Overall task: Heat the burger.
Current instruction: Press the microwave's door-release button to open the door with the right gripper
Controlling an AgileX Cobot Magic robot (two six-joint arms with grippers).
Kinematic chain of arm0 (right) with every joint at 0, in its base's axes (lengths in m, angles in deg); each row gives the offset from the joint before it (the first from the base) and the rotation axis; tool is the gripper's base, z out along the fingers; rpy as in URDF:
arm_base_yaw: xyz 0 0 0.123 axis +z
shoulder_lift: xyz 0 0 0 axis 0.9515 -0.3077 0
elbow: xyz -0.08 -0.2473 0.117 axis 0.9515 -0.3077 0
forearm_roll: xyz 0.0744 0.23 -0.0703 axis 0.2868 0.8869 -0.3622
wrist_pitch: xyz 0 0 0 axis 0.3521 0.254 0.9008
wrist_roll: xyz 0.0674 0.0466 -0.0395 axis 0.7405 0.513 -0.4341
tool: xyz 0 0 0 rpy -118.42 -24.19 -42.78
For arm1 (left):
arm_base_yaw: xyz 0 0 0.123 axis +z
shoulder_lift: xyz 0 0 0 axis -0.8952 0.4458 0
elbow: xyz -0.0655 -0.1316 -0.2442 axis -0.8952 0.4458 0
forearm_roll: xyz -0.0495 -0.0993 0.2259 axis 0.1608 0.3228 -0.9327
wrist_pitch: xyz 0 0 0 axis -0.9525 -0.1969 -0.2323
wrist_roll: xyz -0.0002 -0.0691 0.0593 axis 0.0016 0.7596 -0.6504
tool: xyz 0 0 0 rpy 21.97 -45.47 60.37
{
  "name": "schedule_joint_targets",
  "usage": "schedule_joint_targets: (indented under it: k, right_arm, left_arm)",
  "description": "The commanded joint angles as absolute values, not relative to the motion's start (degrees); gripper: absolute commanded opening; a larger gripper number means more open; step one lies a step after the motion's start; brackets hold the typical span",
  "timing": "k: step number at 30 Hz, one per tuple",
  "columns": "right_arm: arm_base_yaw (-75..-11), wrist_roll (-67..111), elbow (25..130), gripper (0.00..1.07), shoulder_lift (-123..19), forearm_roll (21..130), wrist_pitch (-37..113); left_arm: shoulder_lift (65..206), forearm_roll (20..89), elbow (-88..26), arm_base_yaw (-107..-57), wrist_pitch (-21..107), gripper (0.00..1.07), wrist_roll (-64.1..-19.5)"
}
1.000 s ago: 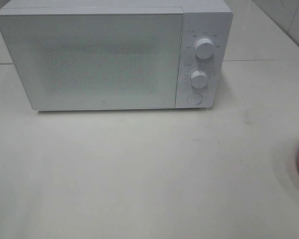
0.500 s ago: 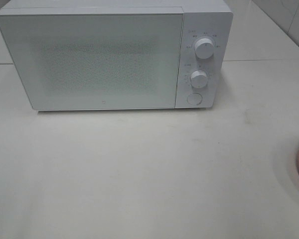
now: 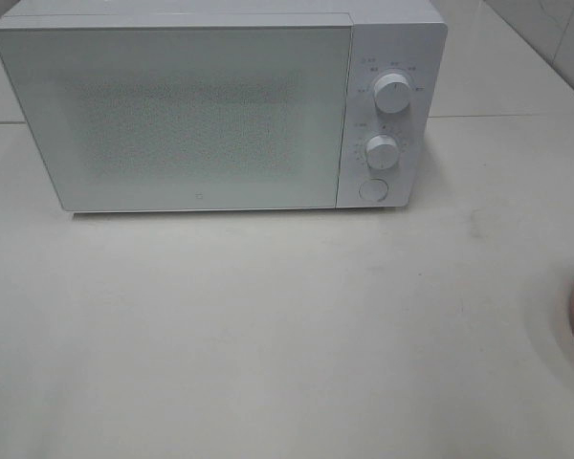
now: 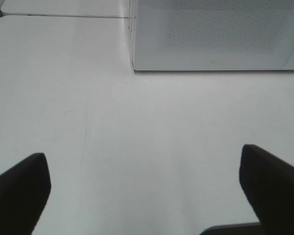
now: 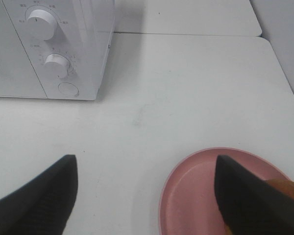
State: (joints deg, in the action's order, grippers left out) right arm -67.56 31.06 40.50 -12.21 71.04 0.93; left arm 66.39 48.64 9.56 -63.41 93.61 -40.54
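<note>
Burger (image 5: 286,187), orange-brown and half hidden on the flat pink round plate (image 5: 196,196) at 4 o'clock on the bench (image 3: 268,335), could squash or shed layers if the wide-apart, empty right claw (image 5: 146,161) pinches hard, while the left claw (image 4: 143,156) also gapes empty.

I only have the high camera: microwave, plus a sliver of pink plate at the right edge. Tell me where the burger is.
Observer: The right wrist view shows the burger apparently sitting on that pink plate, mostly hidden behind one finger.
Operator: Report the right gripper.
Observer: The right gripper is open and holding nothing, with that finger over the plate.
</note>
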Motion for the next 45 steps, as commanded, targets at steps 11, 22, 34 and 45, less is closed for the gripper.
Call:
schedule_joint_targets:
  k: [11,22,34,45]
  right_arm:
    - [-68.0,31.3,40.7,0.75,-22.2,71.0,11.6]
    - [-68.0,31.3,38.6,0.75,-30.7,71.1,22.8]
    - [-68.0,29.8,27.7,0.75,-39.4,71.0,55.5]
    - [-67.8,26.6,26.6,0.75,-50.9,71.9,71.2]
  left_arm:
    - [65.2,48.6,9.7,-63.6,92.9,0.99,-40.5]
    - [65.2,48.6,9.7,-63.6,92.9,0.99,-40.5]
    - [65.2,48.6,9.7,-63.6,92.9,0.99,-40.5]
    - [65.2,48.6,9.7,-63.6,92.9,0.99,-40.5]
